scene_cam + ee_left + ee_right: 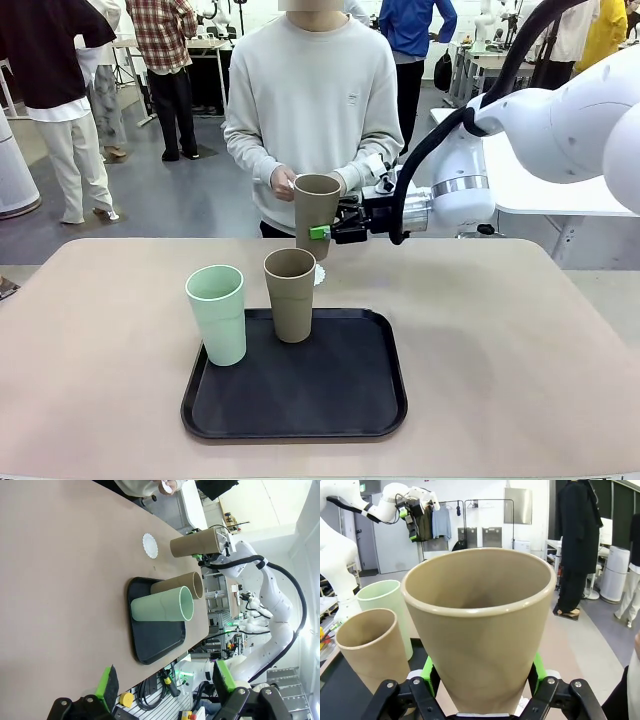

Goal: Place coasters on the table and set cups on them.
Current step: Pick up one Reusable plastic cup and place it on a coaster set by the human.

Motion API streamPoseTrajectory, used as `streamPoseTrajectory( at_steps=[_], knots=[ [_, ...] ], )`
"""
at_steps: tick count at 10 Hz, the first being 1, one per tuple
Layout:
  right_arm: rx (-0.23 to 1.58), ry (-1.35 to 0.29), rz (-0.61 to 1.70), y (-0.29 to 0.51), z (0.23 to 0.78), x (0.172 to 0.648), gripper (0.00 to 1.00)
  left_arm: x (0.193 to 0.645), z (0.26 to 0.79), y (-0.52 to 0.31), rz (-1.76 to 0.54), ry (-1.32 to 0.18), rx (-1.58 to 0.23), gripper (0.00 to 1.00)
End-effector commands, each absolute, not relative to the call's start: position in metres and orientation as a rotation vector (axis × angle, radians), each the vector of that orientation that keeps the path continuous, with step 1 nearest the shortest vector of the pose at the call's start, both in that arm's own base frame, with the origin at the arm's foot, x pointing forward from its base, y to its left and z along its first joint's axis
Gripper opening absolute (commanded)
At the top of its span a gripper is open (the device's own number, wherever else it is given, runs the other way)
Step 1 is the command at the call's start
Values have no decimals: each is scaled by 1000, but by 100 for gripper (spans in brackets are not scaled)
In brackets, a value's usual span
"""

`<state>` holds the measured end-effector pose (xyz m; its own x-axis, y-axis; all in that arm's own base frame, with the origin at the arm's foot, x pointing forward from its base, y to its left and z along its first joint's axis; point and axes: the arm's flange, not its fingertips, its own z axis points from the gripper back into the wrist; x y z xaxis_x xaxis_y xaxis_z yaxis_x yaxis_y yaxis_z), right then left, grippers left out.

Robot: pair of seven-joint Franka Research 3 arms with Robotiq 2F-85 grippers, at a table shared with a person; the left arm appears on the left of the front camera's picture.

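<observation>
Pale mint green matte tumbler (pixel 216 312) and brown-taupe tumbler (pixel 291 293) stand upright on the black tray (pixel 350 400). Above the lacy white paper coaster (pixel 319 274) a second brown-taupe tumbler (pixel 316 205) — axis vertical, mouth up — sits clamped in the right gripper (pixel 322 233); left gripper (pixel 165 677) wide, empty.

Item one, the right arm (pixel 570 120): we record glossy white rounded shells, a silver ring (pixel 462 186) just behind the right gripper (pixel 322 233), and a thick black cable (pixel 512 55) looping down right at the gripper. Right gripper: black body, green pads (pixel 427 672), silver screws (pixel 547 680). Item two, beyond the right gripper: the person's pale grey sweatshirt (pixel 310 110), with a small chest mark and long sleeves.
</observation>
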<state>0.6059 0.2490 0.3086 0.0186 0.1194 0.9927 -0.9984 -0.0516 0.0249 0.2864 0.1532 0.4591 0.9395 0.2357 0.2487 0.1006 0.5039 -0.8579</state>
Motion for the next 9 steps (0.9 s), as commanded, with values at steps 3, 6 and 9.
streamPoseTrajectory(
  at_steps=[3, 6, 9],
  knots=[
    [1117, -1112, 1235, 265, 297, 633, 84, 285, 458, 155, 72, -369, -1056, 100],
    [1139, -1091, 1278, 252, 301, 622, 84, 285, 458, 155, 72, -369, -1056, 100],
    [1130, -1094, 1259, 253, 299, 624, 84, 285, 458, 155, 72, -369, -1056, 100]
  ],
)
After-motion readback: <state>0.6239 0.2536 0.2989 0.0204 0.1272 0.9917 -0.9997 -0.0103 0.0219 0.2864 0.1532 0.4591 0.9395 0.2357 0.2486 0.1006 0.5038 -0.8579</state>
